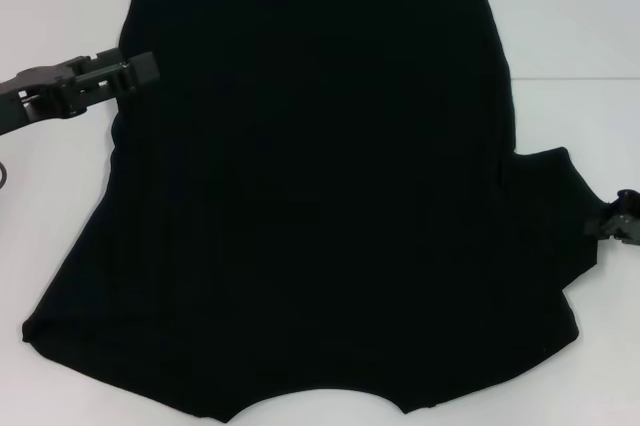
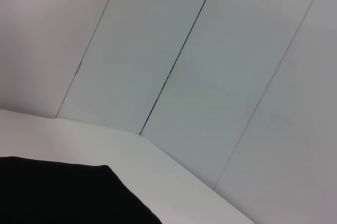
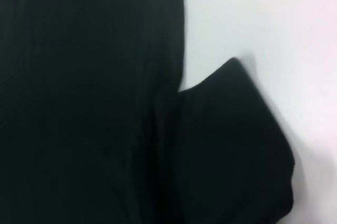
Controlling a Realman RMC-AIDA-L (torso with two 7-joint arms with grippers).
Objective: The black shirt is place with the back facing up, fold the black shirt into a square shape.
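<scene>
The black shirt [image 1: 320, 196] lies spread flat on the white table [image 1: 570, 26], plain side up, its curved neckline at the near edge. One short sleeve [image 1: 555, 216] sticks out to the right. My left gripper [image 1: 140, 68] hovers at the shirt's far left edge, its tip over the fabric border. My right gripper [image 1: 618, 221] sits at the outer tip of that right sleeve, mostly cut off by the picture's edge. The right wrist view shows the shirt [image 3: 95, 103] and the sleeve [image 3: 231, 145] close below. The left wrist view catches only a corner of the shirt [image 2: 63, 192].
Bare white table [image 1: 50, 206] borders the shirt on the left, right and far sides. The shirt's near edge reaches the bottom of the head view. In the left wrist view, pale wall panels [image 2: 210, 77] rise behind the table's far edge.
</scene>
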